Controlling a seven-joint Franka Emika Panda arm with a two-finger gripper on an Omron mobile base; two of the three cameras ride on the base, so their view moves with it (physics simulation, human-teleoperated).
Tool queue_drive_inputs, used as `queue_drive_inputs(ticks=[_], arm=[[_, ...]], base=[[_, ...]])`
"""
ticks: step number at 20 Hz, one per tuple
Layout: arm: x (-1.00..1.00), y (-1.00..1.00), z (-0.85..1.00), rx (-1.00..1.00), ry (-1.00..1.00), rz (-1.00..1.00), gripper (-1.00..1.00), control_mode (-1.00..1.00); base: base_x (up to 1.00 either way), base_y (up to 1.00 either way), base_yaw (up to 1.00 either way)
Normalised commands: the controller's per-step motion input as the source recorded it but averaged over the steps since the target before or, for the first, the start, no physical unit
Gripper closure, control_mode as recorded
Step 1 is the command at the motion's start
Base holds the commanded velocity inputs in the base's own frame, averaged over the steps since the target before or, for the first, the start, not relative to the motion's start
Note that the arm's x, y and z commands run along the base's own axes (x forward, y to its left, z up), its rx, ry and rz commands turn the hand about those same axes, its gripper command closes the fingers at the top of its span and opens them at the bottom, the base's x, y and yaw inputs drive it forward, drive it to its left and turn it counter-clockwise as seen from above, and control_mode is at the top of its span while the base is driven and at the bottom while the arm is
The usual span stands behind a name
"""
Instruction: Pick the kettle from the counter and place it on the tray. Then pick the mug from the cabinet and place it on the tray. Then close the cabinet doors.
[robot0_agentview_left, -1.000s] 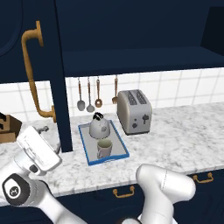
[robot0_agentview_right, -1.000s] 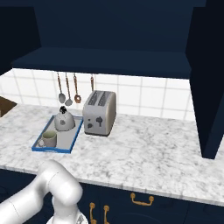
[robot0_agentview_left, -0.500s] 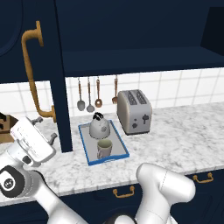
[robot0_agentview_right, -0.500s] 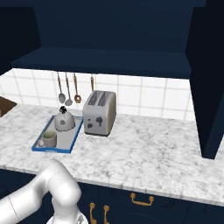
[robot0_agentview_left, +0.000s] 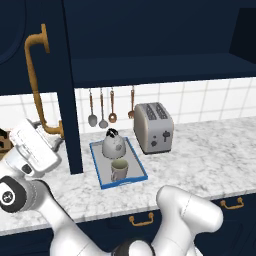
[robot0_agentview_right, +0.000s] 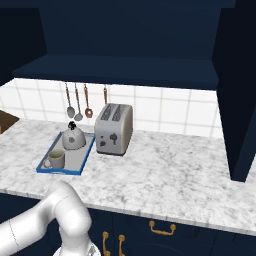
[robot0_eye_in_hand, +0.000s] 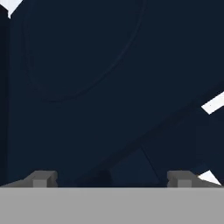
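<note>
One cabinet door (robot0_agentview_left: 65, 85) upright, edge-on.

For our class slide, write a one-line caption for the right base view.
Kettle and mug on the blue-rimmed tray, beside the toaster.

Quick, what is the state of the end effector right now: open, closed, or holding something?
End effector: open, its two fingertips stand wide apart with nothing between them; it faces the navy cabinet door up close.
</note>
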Motion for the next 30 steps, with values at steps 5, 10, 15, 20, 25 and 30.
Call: queue_drive_inputs(ticks=[5,10,15,20,25,30], arm=[[0.0,-0.27,0.33,0.0,-0.02,-0.06,-1.0,-1.0],[-0.02,-0.72,0.11,0.03,-0.06,0.0,-1.0,-1.0],[-0.02,-0.82,0.11,0.09,-0.12,0.0,-1.0,-1.0],[-0.02,-0.92,0.14,0.14,-0.13,0.0,-1.0,-1.0],[0.0,-0.92,0.21,0.18,-0.13,0.08,-1.0,-1.0],[0.07,-0.87,0.2,0.2,-0.12,0.18,-1.0,-1.0]], base=[[0.0,0.0,0.0],[0.0,0.0,0.0],[0.0,0.0,0.0],[0.0,0.0,0.0],[0.0,0.0,0.0],[0.0,0.0,0.0]])
